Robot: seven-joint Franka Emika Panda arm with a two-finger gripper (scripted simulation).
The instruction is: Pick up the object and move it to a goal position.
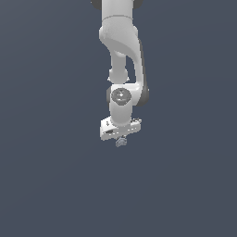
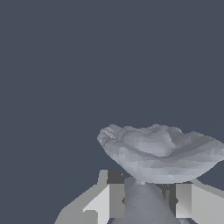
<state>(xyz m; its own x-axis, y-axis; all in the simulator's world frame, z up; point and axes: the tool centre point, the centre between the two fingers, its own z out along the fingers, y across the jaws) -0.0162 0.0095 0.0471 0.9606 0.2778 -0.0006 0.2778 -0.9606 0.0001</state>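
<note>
Hand (image 1: 121,140) closed on object (image 1: 121,142), midair

Pale grey-blue lumpy object (image 2: 159,153) between the tool's (image 2: 146,199) fingers

Object (image 2: 162,153): matt, faceted pale grey-blue, slightly bumpy. End effector (image 2: 144,201): smooth white plastic-like finish, faint sheen.

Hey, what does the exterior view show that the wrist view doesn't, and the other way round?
Only the exterior view shows the white arm reaching down from above. Only the wrist view shows the object's faceted, bowl-like pale grey-blue surface close up, sitting between the fingers. Both show the object at the gripper against a plain dark background.
</note>
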